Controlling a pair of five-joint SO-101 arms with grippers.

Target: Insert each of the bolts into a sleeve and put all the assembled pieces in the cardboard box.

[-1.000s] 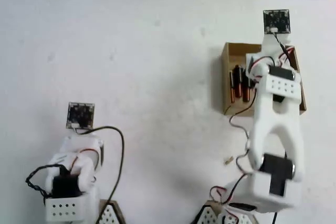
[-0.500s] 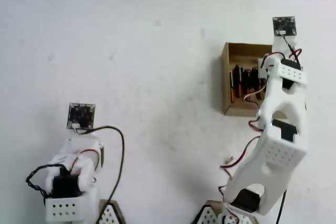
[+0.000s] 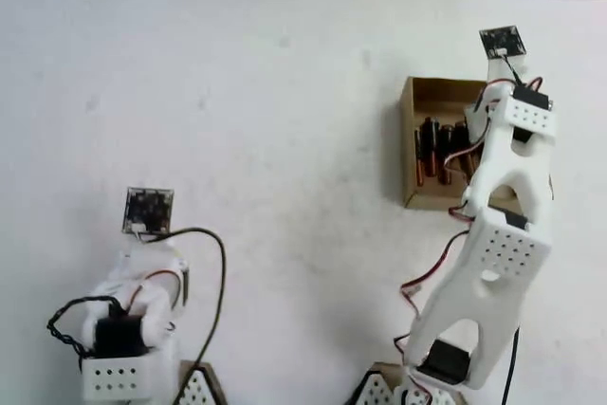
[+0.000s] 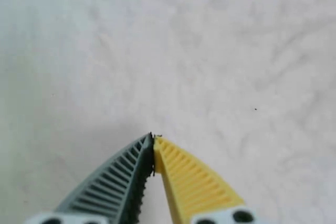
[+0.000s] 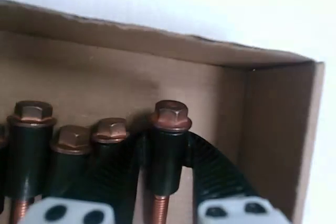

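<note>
Nearest, the left arm (image 3: 123, 329) sits folded at the near edge of the white desk (image 3: 285, 139), well apart from the open brown cardboard box (image 3: 408, 144) and off to the box's left. The left hand (image 4: 154, 141) points down at bare desk. Its ribbed grey finger (image 4: 113, 187) and ribbed yellow finger (image 4: 191, 182) are pressed together at the tips with nothing between them.

Farther out, the white right arm (image 3: 493, 263) extends from its base over the right side of the box and covers that wall from above. The right hand (image 5: 164, 142) is down inside the box, towards its far right corner. Its two black ribbed fingers (image 5: 212, 169) sit either side of a copper-coloured hex-head bolt (image 5: 170, 115) seated in a black cylindrical sleeve (image 5: 164, 156) and close on the sleeve near their tips. The bolt's shank pokes out of the sleeve's near end. This piece is near the right wall of the box with a gap between, its head towards the far wall. Whether it rests on the box floor I cannot tell.

To its left in the box, other sleeved bolts (image 5: 72, 139) lie side by side, heads also towards the far wall.
</note>
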